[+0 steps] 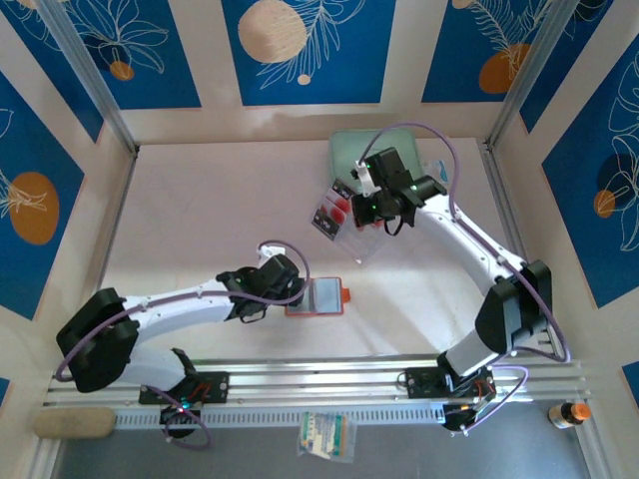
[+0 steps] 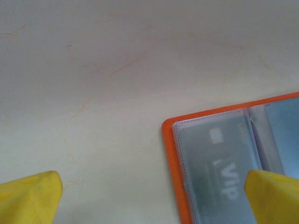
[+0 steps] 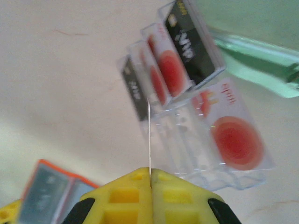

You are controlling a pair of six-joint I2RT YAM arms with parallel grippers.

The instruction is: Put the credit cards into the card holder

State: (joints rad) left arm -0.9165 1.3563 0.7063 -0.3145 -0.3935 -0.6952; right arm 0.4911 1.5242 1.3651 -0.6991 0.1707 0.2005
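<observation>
Right hand [image 3: 150,173]: clamped on one credit card [image 3: 149,126], seen edge-on.
Left hand [image 2: 152,198]: spread apart beside card holder [image 2: 219,158].
Card holder: 7 o'clock from right hand, on worktop [image 2: 117,70].
Risk: thin pinch may let card twist, missing sleeve.

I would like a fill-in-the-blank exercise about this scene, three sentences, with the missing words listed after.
1. The left gripper, near the card holder, has its jaws ____.
2. The right gripper is ____ on a credit card seen edge-on.
3. The other cards stand in a clear ____.
Missing words: open; shut; tray.
</observation>
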